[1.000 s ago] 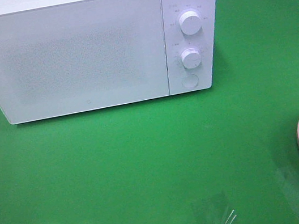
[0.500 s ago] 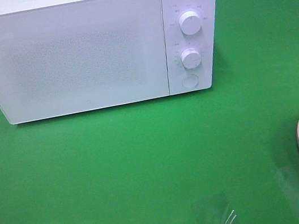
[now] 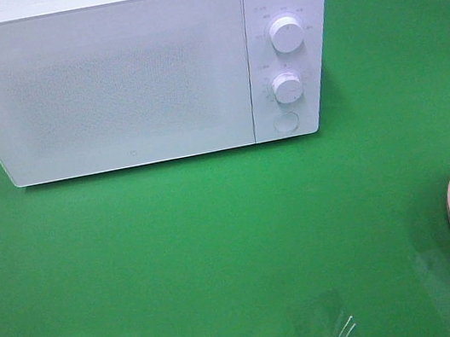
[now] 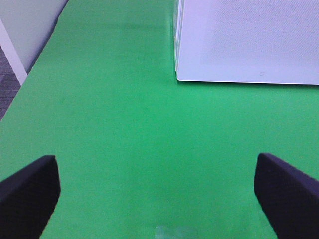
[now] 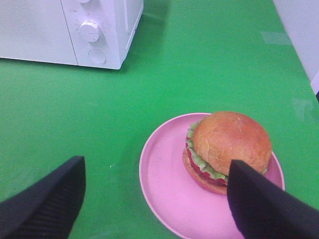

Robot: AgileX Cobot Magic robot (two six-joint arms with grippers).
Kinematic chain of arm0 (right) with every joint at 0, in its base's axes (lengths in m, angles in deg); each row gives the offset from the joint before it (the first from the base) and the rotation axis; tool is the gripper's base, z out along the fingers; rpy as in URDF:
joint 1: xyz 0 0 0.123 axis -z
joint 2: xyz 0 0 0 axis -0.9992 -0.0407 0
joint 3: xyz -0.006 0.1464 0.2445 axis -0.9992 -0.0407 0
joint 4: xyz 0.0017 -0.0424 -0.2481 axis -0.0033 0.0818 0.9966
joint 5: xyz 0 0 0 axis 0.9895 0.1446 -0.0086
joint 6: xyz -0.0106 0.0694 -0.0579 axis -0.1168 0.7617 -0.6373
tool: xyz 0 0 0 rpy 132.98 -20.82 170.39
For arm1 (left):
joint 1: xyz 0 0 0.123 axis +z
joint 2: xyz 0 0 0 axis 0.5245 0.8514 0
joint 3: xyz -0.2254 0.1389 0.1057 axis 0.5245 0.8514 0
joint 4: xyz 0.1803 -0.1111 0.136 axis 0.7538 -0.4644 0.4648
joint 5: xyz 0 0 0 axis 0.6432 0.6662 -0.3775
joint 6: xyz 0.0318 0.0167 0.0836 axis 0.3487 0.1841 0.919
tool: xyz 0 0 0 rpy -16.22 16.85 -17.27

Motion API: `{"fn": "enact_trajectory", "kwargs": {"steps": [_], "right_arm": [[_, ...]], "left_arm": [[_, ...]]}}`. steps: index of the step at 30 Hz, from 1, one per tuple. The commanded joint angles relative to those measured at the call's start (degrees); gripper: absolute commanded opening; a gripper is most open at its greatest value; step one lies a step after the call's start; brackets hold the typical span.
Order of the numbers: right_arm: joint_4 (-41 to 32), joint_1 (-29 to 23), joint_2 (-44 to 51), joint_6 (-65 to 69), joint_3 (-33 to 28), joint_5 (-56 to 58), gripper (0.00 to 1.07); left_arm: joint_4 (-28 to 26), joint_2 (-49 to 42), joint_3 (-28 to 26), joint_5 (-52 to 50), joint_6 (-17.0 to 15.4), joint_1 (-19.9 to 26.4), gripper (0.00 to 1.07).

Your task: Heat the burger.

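Everything unmoved: burger (image 5: 227, 149) on pink plate (image 5: 164, 191), microwave (image 3: 124, 81) door shut.

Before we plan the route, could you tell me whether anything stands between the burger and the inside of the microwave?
Yes: the microwave door is shut. The burger sits on the pink plate, with only bare green table between it and the microwave.

A staged test setup rather than a lived-in kitchen: a white microwave (image 3: 135, 71) stands with its door shut on a bench (image 3: 222, 255) covered edge to edge in plain bright green sheet, with pale bare walls and grey carpet floor (image 4: 6, 84) beside it.
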Motion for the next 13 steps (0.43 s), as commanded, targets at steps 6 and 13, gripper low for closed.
{"fn": "enact_trajectory", "kwargs": {"steps": [6,13], "right_arm": [[-0.3,0.3,1.3,-0.7,-0.1,-0.6,0.75],[-0.3,0.3,1.3,-0.7,-0.1,-0.6,0.75]], "left_arm": [[0.1,-1.5,0.1,-0.2,0.2,0.1,0.99],[0.1,-1.5,0.1,-0.2,0.2,0.1,0.99]]}}
